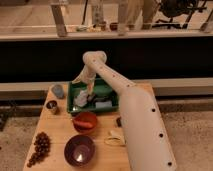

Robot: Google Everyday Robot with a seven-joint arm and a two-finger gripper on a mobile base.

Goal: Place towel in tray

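Observation:
A green tray (107,89) sits at the back of the wooden table. A pale grey towel (81,100) lies bunched in the tray's left part, with a light blue piece (103,104) beside it. My white arm reaches from the lower right up and over, and my gripper (90,92) hangs down inside the tray, just right of and above the towel.
A grey object (58,91) and a small dark cup (51,106) stand left of the tray. An orange-red bowl (84,121), a purple bowl (79,150), a bunch of dark grapes (39,147) and a banana (115,138) lie in front.

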